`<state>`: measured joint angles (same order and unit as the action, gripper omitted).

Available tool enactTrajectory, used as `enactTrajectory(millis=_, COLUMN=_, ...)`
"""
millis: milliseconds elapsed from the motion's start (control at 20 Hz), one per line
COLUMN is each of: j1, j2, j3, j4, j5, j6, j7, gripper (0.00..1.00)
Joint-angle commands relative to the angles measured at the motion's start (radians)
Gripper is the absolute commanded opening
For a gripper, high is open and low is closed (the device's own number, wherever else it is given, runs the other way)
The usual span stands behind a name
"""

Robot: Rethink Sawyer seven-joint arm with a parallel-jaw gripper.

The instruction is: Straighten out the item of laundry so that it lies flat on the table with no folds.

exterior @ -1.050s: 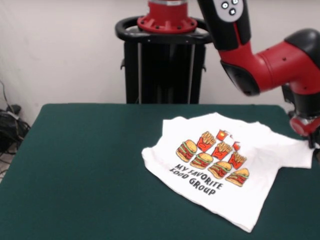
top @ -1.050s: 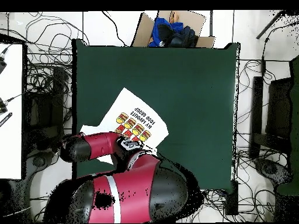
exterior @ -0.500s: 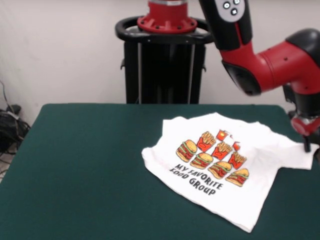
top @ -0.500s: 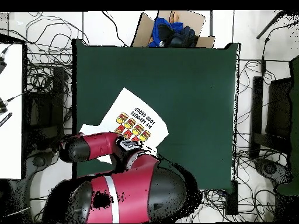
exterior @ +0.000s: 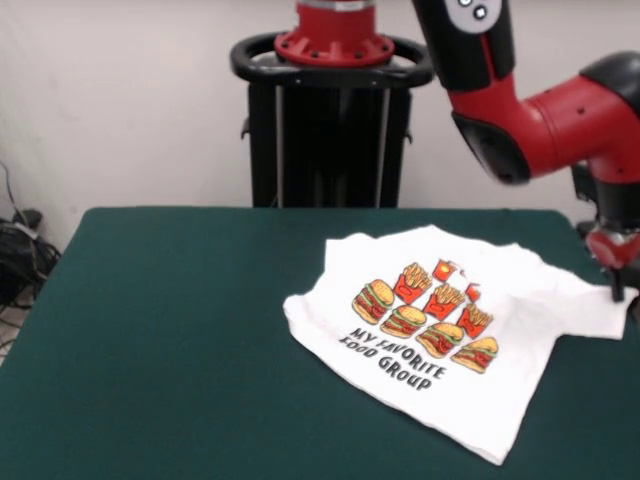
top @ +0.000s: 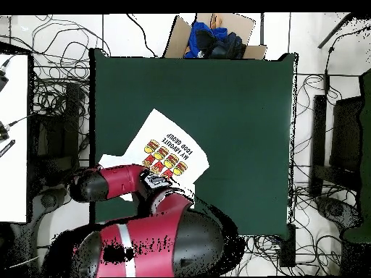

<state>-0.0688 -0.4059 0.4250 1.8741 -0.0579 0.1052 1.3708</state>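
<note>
**Printed shirt lies askew near one table edge, arm at its sleeve**

The table (exterior: 180, 330) is the largest thing in view, a dark green rectangle that takes up most of the front view and the middle of the overhead view (top: 239, 123). The red and black arm (exterior: 545, 115) reaches down at the right of the front view; from above it covers the table's bottom-left corner (top: 116, 182). The item of laundry (exterior: 470, 340), a white short-sleeved T-shirt, rests printed side up on the right half of the table in the front view, turned at an angle to the table's edges. From above (top: 165, 145) it sits toward the left side, partly under the arm. Its body looks mostly spread, with one sleeve stretched toward the right edge of the front view and soft creases near that sleeve. The gripper (exterior: 621, 285) hangs at the tip of that sleeve, cut by the picture's edge; whether its jaws are spread or pinching cloth cannot be told. A cardboard box (top: 210, 35) holding blue cloth stands beyond the table's top edge in the overhead view
</note>
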Motion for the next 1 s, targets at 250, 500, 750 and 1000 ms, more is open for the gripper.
enactTrajectory(millis=250, j1=0.009, j2=-0.201, j3=-0.122, j4=0.02, j5=0.064, j6=0.281, j7=0.193, gripper=1.0)
enactTrajectory(millis=500, j1=0.005, j2=-0.219, j3=-0.15, j4=0.035, j5=0.037, j6=0.282, j7=0.202, gripper=1.0)
enactTrajectory(millis=750, j1=-0.004, j2=-0.231, j3=-0.186, j4=0.047, j5=0.011, j6=0.288, j7=0.191, gripper=1.0)
enactTrajectory(millis=1000, j1=-0.049, j2=-0.236, j3=-0.201, j4=0.068, j5=-0.022, j6=0.292, j7=0.138, gripper=1.0)
